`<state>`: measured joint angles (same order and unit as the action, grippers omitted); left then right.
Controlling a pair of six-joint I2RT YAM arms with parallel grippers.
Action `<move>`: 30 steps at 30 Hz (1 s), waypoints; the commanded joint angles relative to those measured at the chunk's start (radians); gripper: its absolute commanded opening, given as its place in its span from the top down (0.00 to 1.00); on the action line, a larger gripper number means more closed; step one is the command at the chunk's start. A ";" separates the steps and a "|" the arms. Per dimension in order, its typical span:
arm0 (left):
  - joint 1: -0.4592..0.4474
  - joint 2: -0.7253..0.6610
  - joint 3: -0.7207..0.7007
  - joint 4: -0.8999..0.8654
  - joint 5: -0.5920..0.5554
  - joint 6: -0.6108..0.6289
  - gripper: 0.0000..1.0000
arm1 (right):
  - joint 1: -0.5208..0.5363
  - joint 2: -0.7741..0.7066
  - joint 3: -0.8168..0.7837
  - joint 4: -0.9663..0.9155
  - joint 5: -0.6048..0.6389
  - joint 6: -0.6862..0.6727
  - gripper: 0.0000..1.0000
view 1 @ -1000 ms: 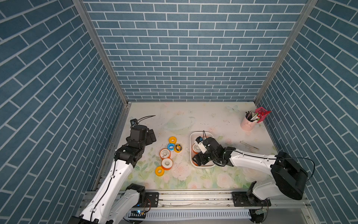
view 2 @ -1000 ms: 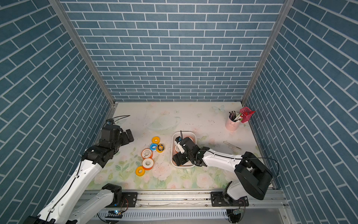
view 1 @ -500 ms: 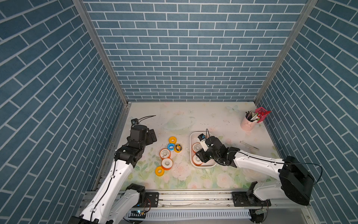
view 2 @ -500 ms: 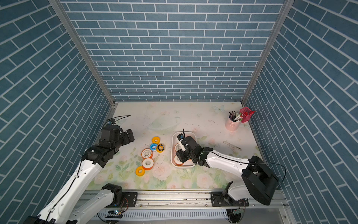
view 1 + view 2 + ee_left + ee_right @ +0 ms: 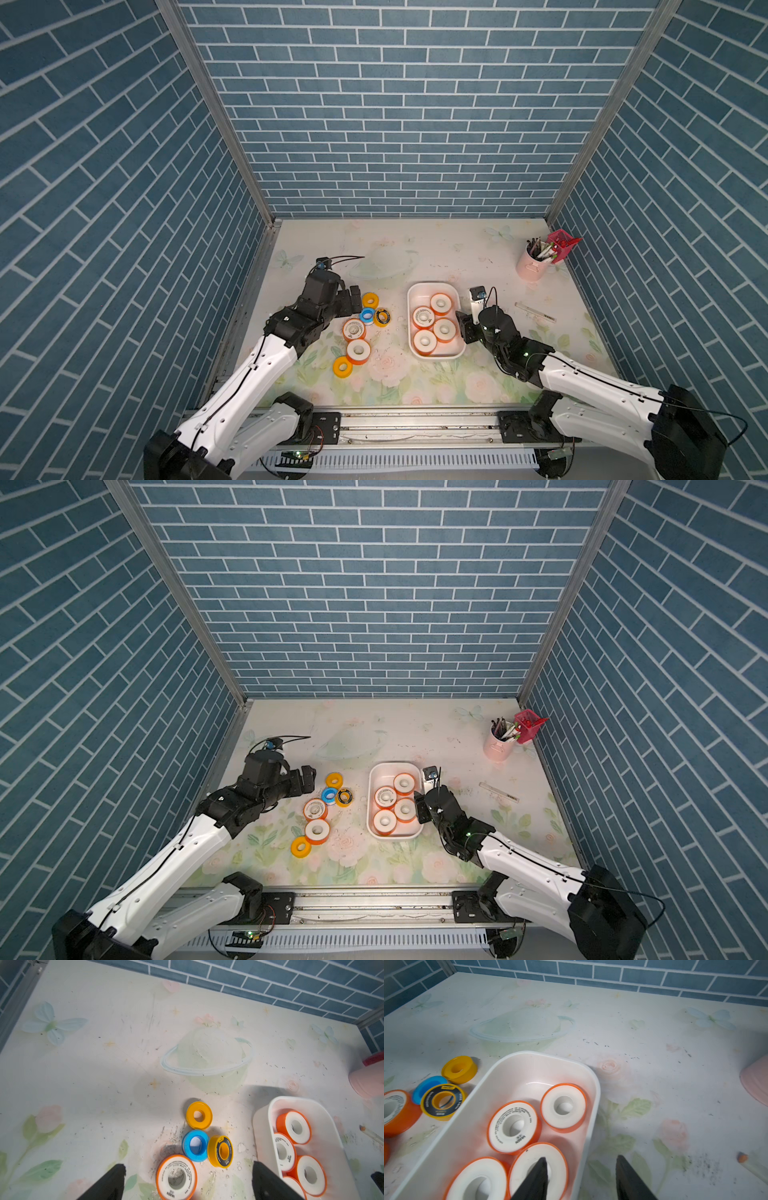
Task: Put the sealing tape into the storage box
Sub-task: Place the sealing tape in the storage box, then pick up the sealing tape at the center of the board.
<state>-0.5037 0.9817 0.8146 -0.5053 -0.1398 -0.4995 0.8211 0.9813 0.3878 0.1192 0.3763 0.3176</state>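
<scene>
Where the right fingers [image 5: 537, 1181] cross, one sealing tape [image 5: 521, 1165] is half-hidden.

In the right wrist view a finger [image 5: 533, 1182] of the right tool [image 5: 580, 1157] hides part of the nearest tape roll [image 5: 519, 1161] in the storage box [image 5: 517, 1072]. The frame's edge cuts that roll, its neighbour [image 5: 467, 1174] and the pink cup [image 5: 756, 1082]. In both top views the cup's contents [image 5: 540, 251], at the far right corner of the worktop [image 5: 436, 249], are too small to tell apart.
</scene>
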 commanded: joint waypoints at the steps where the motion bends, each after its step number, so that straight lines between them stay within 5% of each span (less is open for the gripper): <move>1: -0.096 0.021 -0.026 -0.051 -0.103 -0.107 0.02 | -0.007 -0.043 -0.040 0.044 0.124 0.030 0.43; 6: -0.231 0.067 -0.076 -0.064 -0.172 -0.247 0.02 | -0.011 -0.079 -0.099 0.081 0.151 0.057 0.30; 15: -0.381 0.219 -0.101 -0.187 -0.271 -0.408 0.01 | -0.012 -0.134 -0.139 0.092 0.167 0.072 0.25; 30: -0.468 0.416 -0.092 -0.218 -0.244 -0.448 0.02 | -0.015 -0.143 -0.148 0.095 0.170 0.076 0.24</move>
<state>-0.9638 1.3746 0.7052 -0.6651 -0.3553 -0.9257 0.8108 0.8391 0.2401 0.1989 0.5278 0.3634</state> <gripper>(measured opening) 0.991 0.755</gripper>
